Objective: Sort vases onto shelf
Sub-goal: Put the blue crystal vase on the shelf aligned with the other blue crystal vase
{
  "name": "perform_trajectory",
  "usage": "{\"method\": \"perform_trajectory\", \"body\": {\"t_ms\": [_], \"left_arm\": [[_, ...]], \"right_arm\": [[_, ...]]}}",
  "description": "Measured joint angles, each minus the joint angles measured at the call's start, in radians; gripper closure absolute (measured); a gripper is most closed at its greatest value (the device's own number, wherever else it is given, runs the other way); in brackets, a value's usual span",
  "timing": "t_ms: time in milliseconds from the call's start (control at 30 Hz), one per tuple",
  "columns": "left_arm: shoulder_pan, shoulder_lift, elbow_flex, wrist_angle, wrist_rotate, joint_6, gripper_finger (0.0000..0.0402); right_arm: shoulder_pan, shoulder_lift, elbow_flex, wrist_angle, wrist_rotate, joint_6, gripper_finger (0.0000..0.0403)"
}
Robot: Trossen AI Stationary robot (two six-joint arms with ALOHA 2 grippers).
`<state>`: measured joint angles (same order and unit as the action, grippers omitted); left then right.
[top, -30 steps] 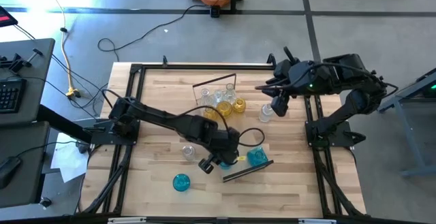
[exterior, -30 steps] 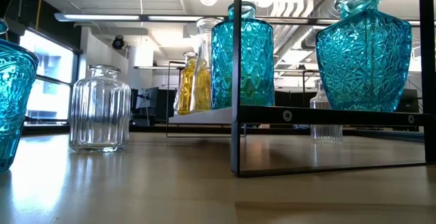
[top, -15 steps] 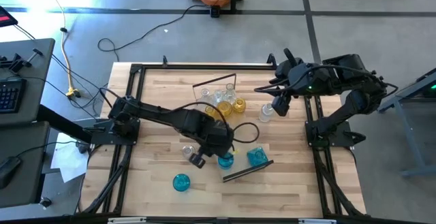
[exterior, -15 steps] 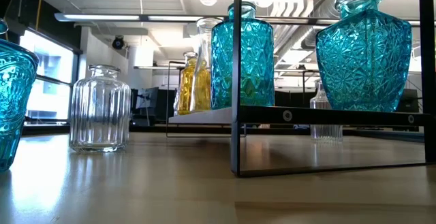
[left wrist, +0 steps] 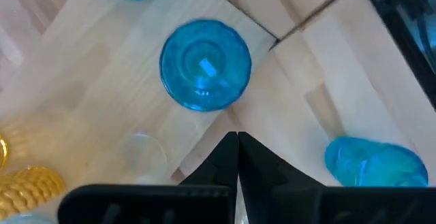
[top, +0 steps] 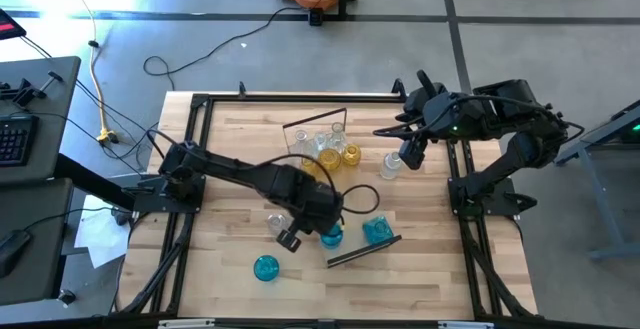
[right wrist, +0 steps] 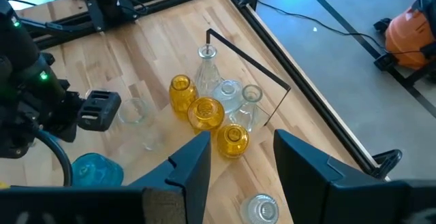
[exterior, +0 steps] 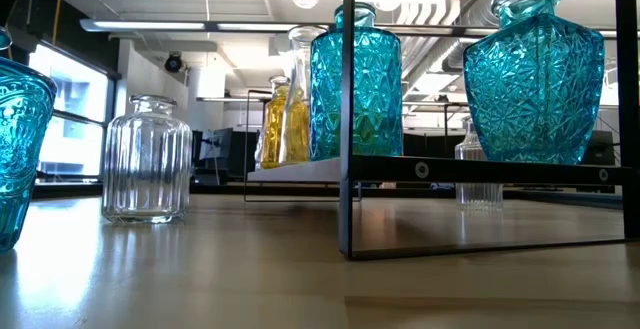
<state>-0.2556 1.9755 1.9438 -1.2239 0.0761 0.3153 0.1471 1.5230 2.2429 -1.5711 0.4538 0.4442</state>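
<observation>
Two blue vases (exterior: 355, 84) upright on shelf (exterior: 480, 169), necks up, L claw (top: 289, 238) shut

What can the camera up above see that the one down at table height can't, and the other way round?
Only the overhead view shows both arms: the left gripper with jaws shut and empty by a blue vase, and the right gripper waiting open above a clear vase. It also shows a lone blue vase.

Only the table-level view shows the room's ceiling and the vases' cut patterns.

Both show blue vases on the shelf and the yellow vases behind.
</observation>
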Motion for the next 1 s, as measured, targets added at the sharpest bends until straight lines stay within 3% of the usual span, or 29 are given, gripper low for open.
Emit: {"method": "perform_trajectory", "body": {"t_ms": [200, 567, 1000], "left_arm": [[0.005, 0.000, 0.000, 0.033, 0.012, 0.000, 0.0401], [0.010, 0.049, -0.001, 0.068, 0.123, 0.037, 0.0401], [0.050, 0.074, 0.000, 0.107, 0.122, 0.071, 0.0401]], "right_arm": [[0.000, 0.000, 0.000, 0.000, 0.000, 0.000, 0.0258], [0.000, 0.000, 0.000, 0.000, 0.000, 0.006, 0.0258], [0.000, 0.000, 0.000, 0.000, -0.002, 0.011, 0.0258]]}}
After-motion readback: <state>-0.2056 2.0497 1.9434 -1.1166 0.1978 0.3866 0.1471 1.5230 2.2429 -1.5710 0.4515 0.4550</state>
